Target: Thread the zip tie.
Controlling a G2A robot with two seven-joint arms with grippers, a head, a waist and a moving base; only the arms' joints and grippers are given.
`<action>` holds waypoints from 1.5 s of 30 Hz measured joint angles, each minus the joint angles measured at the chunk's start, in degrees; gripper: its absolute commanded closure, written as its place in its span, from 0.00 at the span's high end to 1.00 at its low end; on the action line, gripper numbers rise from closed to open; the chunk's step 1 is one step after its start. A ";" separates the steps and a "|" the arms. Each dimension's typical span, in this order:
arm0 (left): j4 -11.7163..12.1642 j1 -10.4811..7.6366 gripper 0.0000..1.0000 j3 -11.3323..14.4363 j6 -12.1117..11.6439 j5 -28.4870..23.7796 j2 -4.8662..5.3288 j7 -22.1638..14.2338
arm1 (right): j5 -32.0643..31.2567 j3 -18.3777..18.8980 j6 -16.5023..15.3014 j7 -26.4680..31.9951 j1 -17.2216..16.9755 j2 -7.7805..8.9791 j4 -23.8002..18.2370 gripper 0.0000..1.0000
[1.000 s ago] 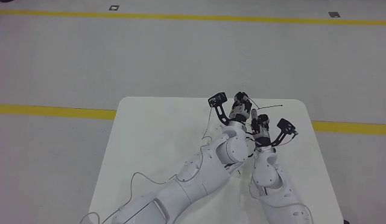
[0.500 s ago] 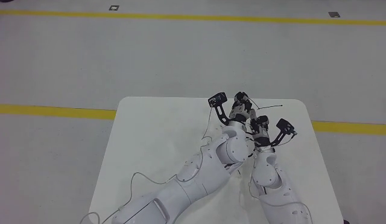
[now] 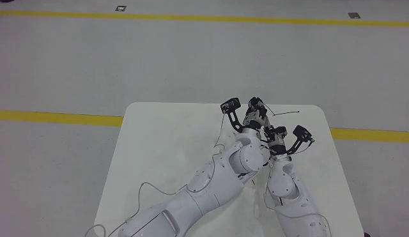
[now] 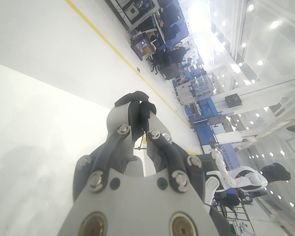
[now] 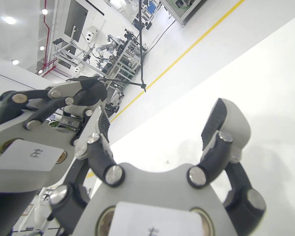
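Note:
The zip tie [image 3: 285, 112] is a thin black strap held above the far edge of the white table [image 3: 166, 147]. My left gripper [image 3: 257, 105] is shut on one end of it, pads pressed together [image 4: 139, 103]. In the right wrist view a short stretch runs from the left gripper [image 5: 93, 87] to the tie's small head. The long strap of the zip tie [image 5: 140, 50] rises from there out of the picture. My right gripper [image 3: 275, 133] sits just behind and beside the left one. It [image 5: 162, 121] is open, with nothing between its fingers.
Both grippers sit close to the table's far edge, with grey floor and a yellow line [image 3: 64, 117] beyond it. A thin cable [image 3: 144, 192] trails over the table's near left part. The table's left half is bare.

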 measured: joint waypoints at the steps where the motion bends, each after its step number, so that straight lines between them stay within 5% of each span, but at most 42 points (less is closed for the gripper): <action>1: 0.00 0.00 0.00 0.00 0.00 0.00 0.00 0.00 | 0.00 0.00 0.00 0.00 0.00 0.00 0.00 1.00; 16: 0.00 0.00 0.00 0.00 0.00 0.00 0.00 0.00 | 0.00 0.00 0.00 0.00 0.00 0.00 0.00 1.00; 21: 0.00 0.00 0.00 0.00 0.00 0.00 0.00 0.00 | 0.07 0.11 0.07 0.17 -0.09 0.01 -0.08 0.55; 24: 0.00 0.00 0.00 0.00 0.00 0.00 0.00 0.00 | -0.05 0.40 0.16 0.19 -0.33 0.02 -0.30 0.48; 45: 0.00 0.00 0.00 0.00 0.00 0.00 0.00 0.00 | -0.65 -0.02 1.75 -0.82 0.71 -0.54 -0.83 0.36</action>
